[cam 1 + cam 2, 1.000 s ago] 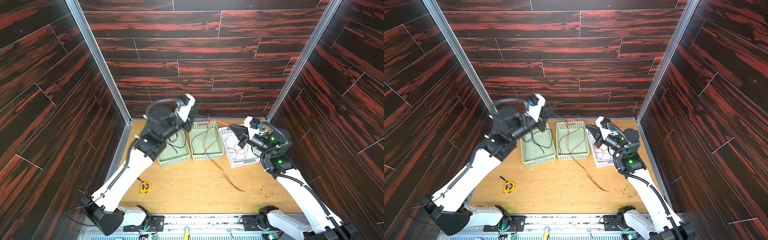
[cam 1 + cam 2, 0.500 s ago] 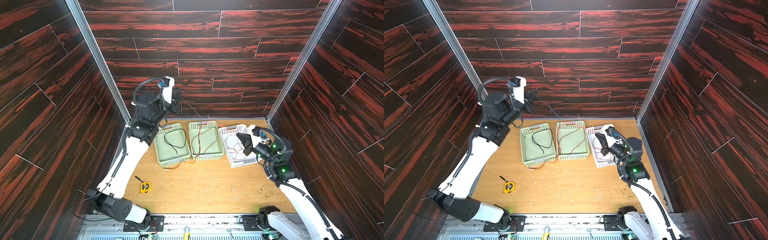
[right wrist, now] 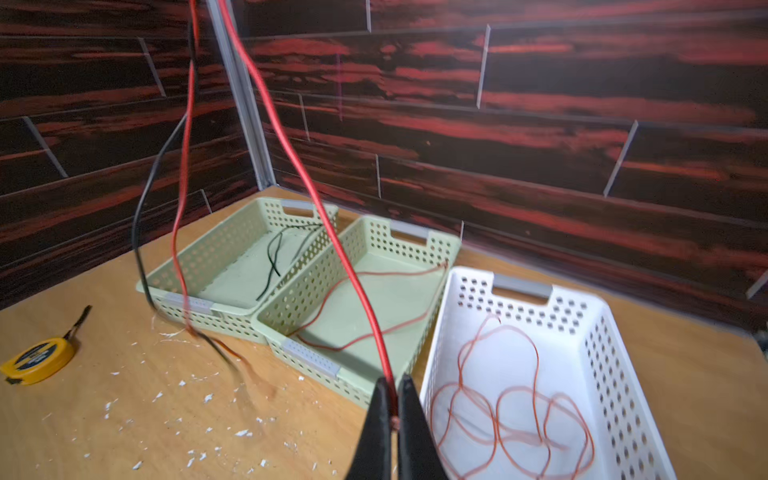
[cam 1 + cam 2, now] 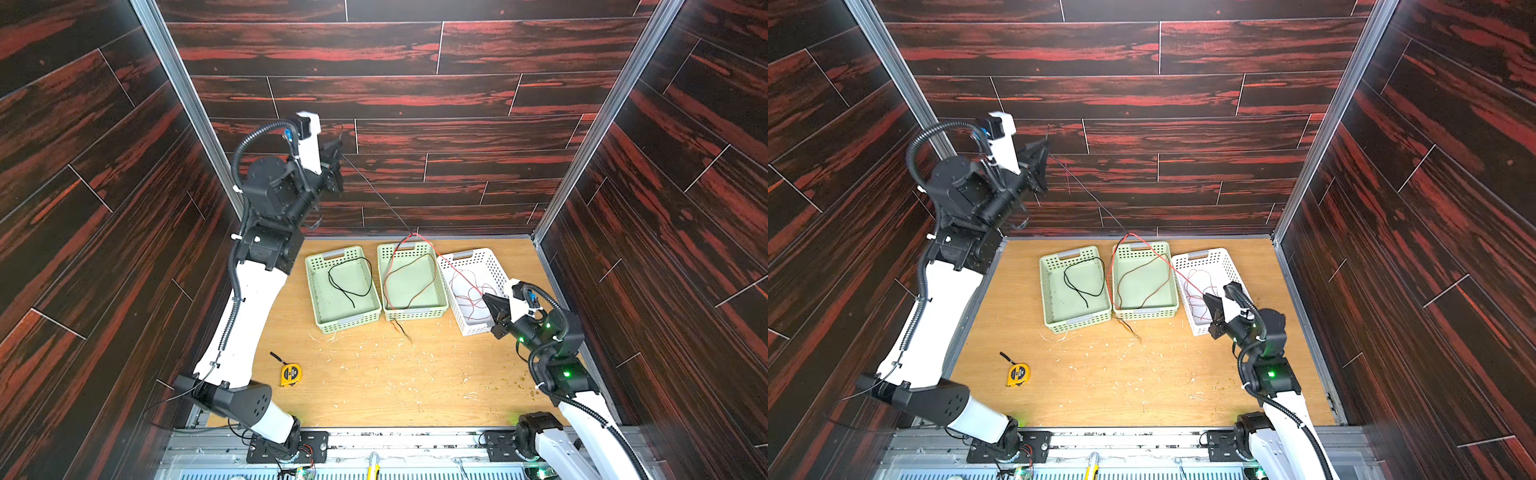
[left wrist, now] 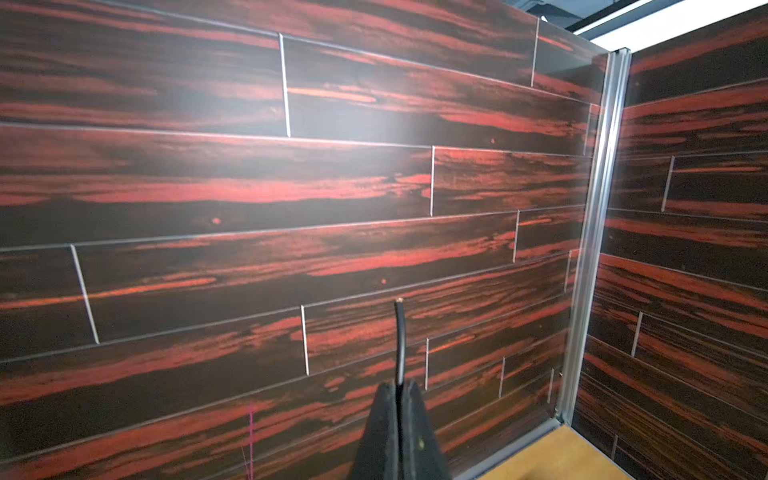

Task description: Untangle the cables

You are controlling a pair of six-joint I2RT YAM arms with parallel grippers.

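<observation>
Upper left: left fingers (image 5: 380,428) clenched on a thin, glossy black cable (image 4: 376,191), drawn taut down to mid-frame. Could slip free under more pull, or cinch the crossing above the perforated green plastic basket (image 4: 415,313) and drag that light shell across the chip-strewn wooden surface (image 4: 374,386). Lower right: right fingers (image 3: 374,419) clamped on a smooth red cable (image 3: 332,232), at the white lattice basket (image 3: 519,307) of limp orange loops (image 3: 539,374)

In the right wrist view the red cable (image 3: 286,145) and black cable (image 3: 136,232) run off the top edge, dangling ends blur over the table (image 3: 124,415), and the bottom edge cuts the white basket (image 3: 619,395).
</observation>
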